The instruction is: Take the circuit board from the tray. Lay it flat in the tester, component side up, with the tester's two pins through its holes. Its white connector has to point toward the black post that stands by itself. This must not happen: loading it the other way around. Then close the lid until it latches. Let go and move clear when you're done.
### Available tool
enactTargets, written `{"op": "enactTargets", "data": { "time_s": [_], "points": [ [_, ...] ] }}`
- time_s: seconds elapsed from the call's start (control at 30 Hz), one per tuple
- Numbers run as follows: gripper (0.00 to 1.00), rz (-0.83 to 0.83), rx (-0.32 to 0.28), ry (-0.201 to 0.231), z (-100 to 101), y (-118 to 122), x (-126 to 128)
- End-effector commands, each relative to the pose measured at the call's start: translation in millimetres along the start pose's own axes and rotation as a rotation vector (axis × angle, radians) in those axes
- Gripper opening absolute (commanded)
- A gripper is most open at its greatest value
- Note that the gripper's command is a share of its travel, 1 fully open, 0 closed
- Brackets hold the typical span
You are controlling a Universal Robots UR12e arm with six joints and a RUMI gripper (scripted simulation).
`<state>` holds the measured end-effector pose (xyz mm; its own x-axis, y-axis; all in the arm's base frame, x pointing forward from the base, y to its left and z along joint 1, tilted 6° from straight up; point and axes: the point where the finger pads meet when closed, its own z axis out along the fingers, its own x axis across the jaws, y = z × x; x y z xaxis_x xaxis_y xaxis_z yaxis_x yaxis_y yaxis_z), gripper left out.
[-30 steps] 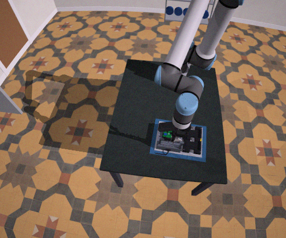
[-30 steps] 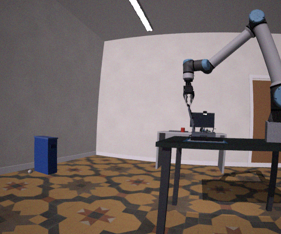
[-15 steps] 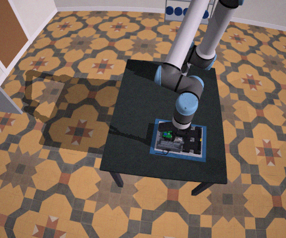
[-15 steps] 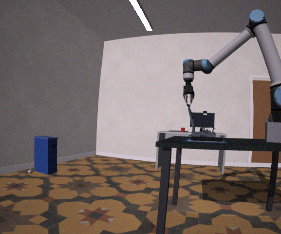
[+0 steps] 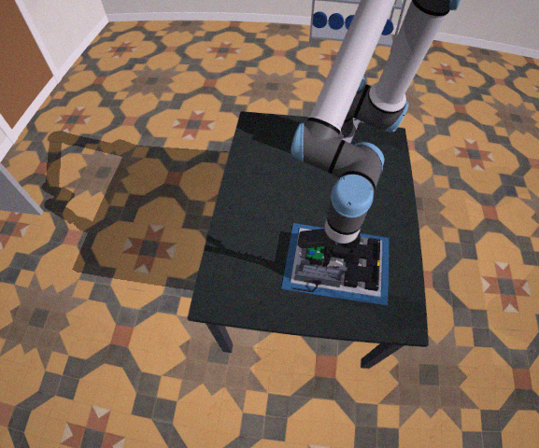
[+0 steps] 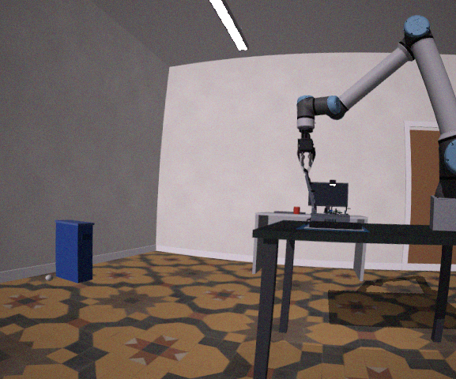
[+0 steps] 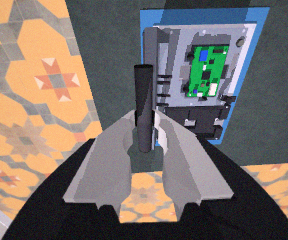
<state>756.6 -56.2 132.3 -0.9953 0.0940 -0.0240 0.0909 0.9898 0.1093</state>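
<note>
The room had a patterned tile floor [image 5: 115,270] in orange and grey, and a dark matte counter [image 5: 260,203] stood on it. On the counter lay a blue mat [image 5: 286,282], flat and thin, under the grey tester [image 7: 176,75], a blocky plate with black fittings along one edge.

The arm [image 6: 382,73], smooth white tubes with blue joint caps, reached down over the tester. Its hand [image 7: 145,131] was nearly closed, the two wedge-shaped grey fingers clamped on the free edge of the lid [image 6: 309,187]. The lid stood close to upright, a thin dark slab seen edge-on in the wrist view, leaning a little from its hinge.

The board [image 7: 209,70] lay flat in the tester, green face up, with small white and blue parts at one end. Whether the pins passed through its holes, and which way the connector pointed, could not be told at this size.

The lid looked stiff and light, a rigid hinged panel likely to swing in a fixed arc. Its smooth, narrow rim could slip between the fingers, so a hold square on the middle of the free edge seemed best. The board beneath looked thin and fragile, and a hard drop of the lid could jar it off its seat.
</note>
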Motion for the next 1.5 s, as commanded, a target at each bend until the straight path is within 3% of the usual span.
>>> {"op": "enactTargets", "data": {
  "time_s": [0.0, 1.47],
  "points": [
    [0.00, 0.000, 0.000, -0.002, -1.0, -0.1, -0.7],
    [0.00, 0.000, 0.000, -0.002, -3.1, -0.2, 8.7]
  ]
}}
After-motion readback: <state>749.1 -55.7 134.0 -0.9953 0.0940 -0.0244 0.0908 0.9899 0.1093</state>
